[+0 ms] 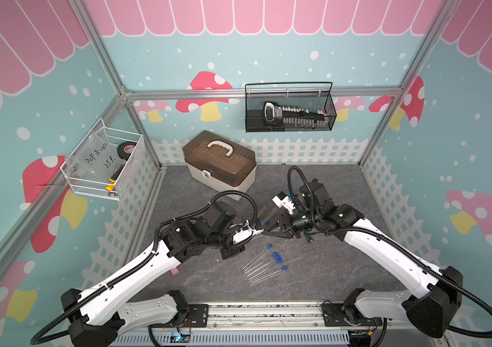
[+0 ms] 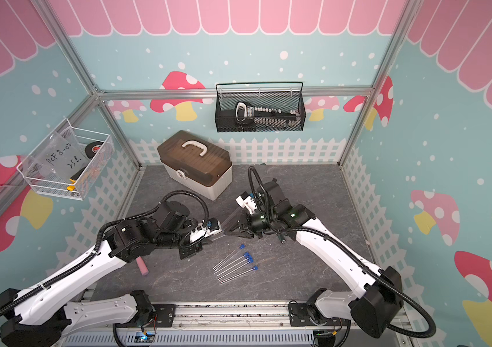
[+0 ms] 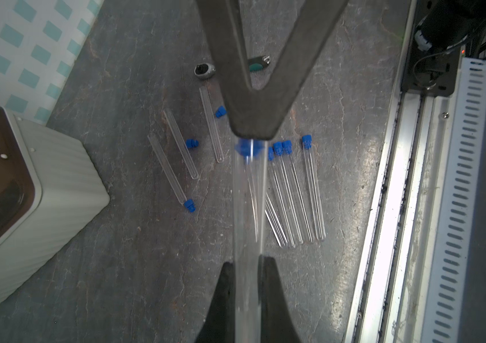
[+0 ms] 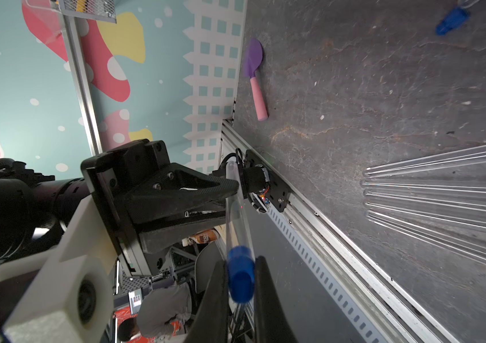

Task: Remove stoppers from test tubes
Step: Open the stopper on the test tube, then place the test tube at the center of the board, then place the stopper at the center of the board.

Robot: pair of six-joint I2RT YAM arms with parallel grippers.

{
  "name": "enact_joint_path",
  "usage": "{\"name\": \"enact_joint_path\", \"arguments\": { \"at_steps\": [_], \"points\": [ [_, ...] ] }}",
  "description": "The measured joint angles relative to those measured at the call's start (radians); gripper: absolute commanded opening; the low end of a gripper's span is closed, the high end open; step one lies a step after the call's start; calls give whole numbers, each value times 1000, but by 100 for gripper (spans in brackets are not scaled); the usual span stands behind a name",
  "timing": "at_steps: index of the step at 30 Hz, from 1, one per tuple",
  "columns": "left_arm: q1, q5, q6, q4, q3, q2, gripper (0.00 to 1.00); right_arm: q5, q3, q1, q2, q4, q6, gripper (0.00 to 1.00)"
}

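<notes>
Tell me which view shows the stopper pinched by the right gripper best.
The right wrist view: the stopper sits large and sharp between the fingers of the right gripper, seated in its test tube. The left wrist view shows it only as a blue blur at the fingertips. In both top views it is too small to make out.

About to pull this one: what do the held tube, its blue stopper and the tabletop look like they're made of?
The held test tube: clear, glossy, thin bright highlights along its walls; glass or hard plastic, cannot tell which.
The blue stopper: opaque, dull satin, smoothly moulded; probably soft plastic or rubber.
The tabletop: dark grey, pale cracked veins, slight sheen; looks like a stone-print sheet, possibly real slate.
</notes>
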State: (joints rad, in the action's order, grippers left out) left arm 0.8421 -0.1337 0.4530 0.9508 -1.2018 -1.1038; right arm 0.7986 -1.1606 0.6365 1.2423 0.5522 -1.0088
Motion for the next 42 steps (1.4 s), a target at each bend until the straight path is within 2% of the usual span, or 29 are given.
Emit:
{"name": "enact_joint_path", "arguments": {
  "at_steps": [6,11,15,19,23,26,29,32,35,42],
  "points": [
    [4,-26,-4,-88,0,-2,0,-95,1,-22,-74,27,16,0],
    [4,-32,-7,-107,0,-2,0,-121,2,-36,-80,44,27,0],
    [4,-40,-11,-150,3,-3,0,-50,62,-92,-124,-48,-24,0],
    [3,-32,-11,-45,40,8,0,-22,116,-185,-146,-172,-99,0],
    [3,-26,-11,19,63,6,0,33,120,-203,-145,-248,-138,0],
    [3,-10,-13,29,63,3,0,46,108,-217,-136,-186,-101,0],
    [3,22,-48,19,70,-23,0,5,53,-221,-70,-11,6,0],
    [3,48,-118,-19,81,-99,0,-54,66,-224,-11,98,91,0],
    [4,64,-190,-102,85,-235,0,-106,132,-234,11,152,149,0],
    [13,67,-235,-311,24,-571,0,-182,344,-271,44,139,181,0]
  ]
}}
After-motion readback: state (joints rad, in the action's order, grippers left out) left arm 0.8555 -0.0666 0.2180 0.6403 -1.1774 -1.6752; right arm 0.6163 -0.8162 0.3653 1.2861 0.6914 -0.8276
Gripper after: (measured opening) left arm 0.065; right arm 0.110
